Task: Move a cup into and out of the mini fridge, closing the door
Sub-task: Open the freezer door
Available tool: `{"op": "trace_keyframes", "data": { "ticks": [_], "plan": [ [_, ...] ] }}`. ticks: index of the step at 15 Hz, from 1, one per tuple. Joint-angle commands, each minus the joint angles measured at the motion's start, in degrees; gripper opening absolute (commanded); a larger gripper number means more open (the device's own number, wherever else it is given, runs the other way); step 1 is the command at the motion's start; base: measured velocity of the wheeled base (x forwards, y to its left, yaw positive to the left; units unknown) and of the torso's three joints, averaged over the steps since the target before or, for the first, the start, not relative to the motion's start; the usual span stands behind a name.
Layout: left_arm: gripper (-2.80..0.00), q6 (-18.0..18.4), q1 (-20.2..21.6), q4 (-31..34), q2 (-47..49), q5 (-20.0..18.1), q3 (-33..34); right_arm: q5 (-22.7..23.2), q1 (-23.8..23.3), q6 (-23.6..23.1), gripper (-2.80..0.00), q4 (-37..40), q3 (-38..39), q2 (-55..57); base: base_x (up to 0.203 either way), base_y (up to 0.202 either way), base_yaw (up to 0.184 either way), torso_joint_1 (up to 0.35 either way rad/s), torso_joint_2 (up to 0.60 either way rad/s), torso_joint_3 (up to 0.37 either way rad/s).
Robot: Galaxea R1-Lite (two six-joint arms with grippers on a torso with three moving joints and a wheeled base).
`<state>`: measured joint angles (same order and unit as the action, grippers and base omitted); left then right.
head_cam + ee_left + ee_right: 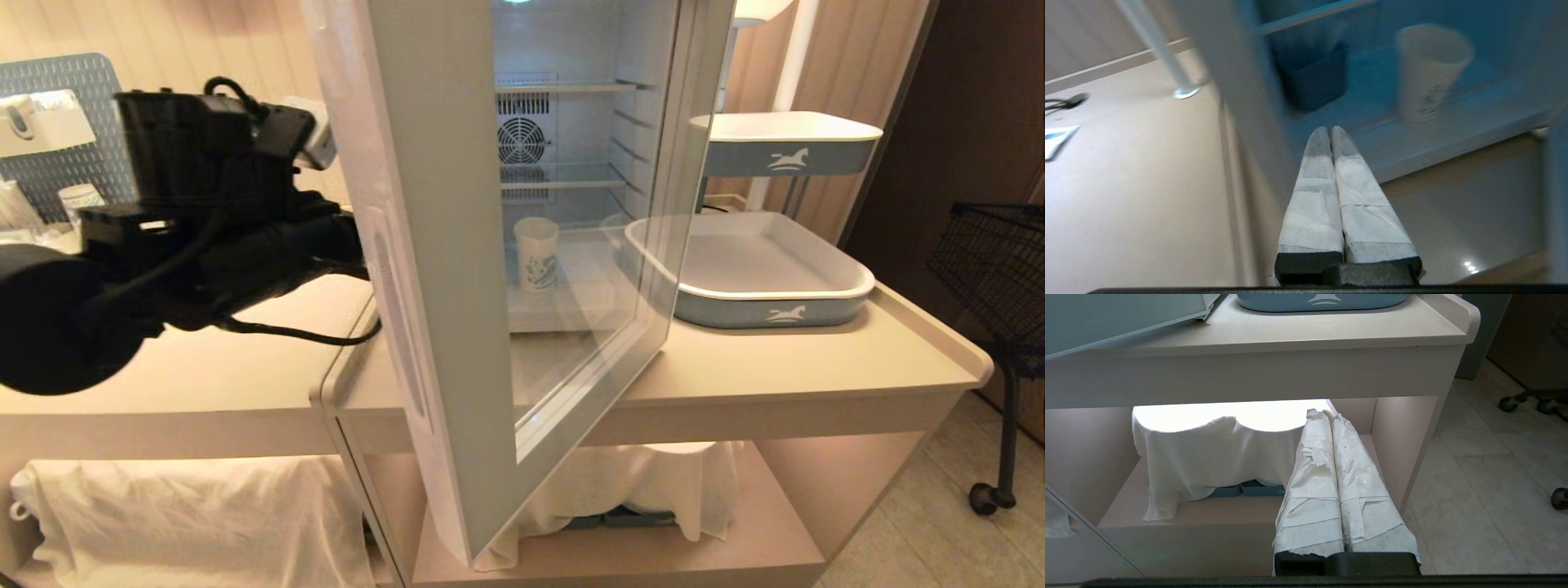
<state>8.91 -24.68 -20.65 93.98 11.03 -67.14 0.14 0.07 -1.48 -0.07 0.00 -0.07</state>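
The mini fridge (571, 122) stands on the counter with its door (441, 245) swung out towards me. Through the glass pane I see the cup (536, 253), white with a blue print, upright on the fridge floor. My left arm (229, 237) reaches in from the left behind the door's free edge, which hides its fingers in the head view. In the left wrist view the left gripper (1330, 132) is shut and empty, at the fridge's front edge, well apart from the cup (1429, 73). My right gripper (1327, 416) is shut and empty, parked low in front of the counter's lower shelf.
A grey-blue tray (775, 278) sits on the counter just right of the fridge, and another one (784, 139) on a stand above it. White cloths (188, 514) cover things on the lower shelf. A black wire cart (996, 269) stands at the far right.
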Motion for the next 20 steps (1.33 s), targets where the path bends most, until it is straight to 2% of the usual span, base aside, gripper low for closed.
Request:
{"op": "trace_keyframes", "data": {
  "ticks": [1, 4, 6, 8, 10, 11, 13, 16, 20],
  "plan": [
    [-2.8, -4.5, -6.4, -1.6, 4.5, 1.2, -1.0, 0.0, 0.1, 0.0, -2.8, 0.0, 0.0, 0.0, 0.0, 0.0, 0.0, 0.0, 0.0, 0.0],
    [-2.8, -13.4, -12.0, -0.9, 3.4, 1.0, -1.1, 0.0, 0.0, 0.0, -2.8, 0.0, 0.0, 0.0, 0.0, 0.0, 0.0, 0.0, 0.0, 0.0],
    [-2.8, -17.0, -13.8, 0.5, 0.8, 0.8, -0.5, 0.0, 0.0, 0.0, -2.8, 0.0, 0.0, 0.0, 0.0, 0.0, 0.0, 0.0, 0.0, 0.0],
    [-2.8, -21.5, -18.0, 3.4, -2.2, 0.4, -1.0, 0.0, 0.0, 0.0, -2.8, 0.0, 0.0, 0.0, 0.0, 0.0, 0.0, 0.0, 0.0, 0.0],
    [-2.8, -28.6, -23.4, 5.8, -5.4, -0.6, -2.9, 0.0, 0.0, 0.0, -2.8, 0.0, 0.0, 0.0, 0.0, 0.0, 0.0, 0.0, 0.0, 0.0],
    [-2.8, -31.3, -24.6, 6.6, -6.5, -0.8, -3.1, 0.0, 0.0, 0.0, -2.8, 0.0, 0.0, 0.0, 0.0, 0.0, 0.0, 0.0, 0.0, 0.0],
    [-2.8, -32.9, -25.3, 6.8, -8.1, -0.7, -2.3, 0.0, 0.0, 0.0, -2.8, 0.0, 0.0, 0.0, 0.0, 0.0, 0.0, 0.0, 0.0, 0.0],
    [-2.8, -33.6, -31.4, 6.9, -9.2, -1.0, -2.6, 0.0, 0.0, 0.0, -2.8, 0.0, 0.0, 0.0, 0.0, 0.0, 0.0, 0.0, 0.0, 0.0],
    [-2.8, -33.4, -36.2, 6.9, -7.4, -0.5, -1.5, 0.0, 0.0, 0.0, -2.8, 0.0, 0.0, 0.0, 0.0, 0.0, 0.0, 0.0, 0.0, 0.0]
  ]
}}
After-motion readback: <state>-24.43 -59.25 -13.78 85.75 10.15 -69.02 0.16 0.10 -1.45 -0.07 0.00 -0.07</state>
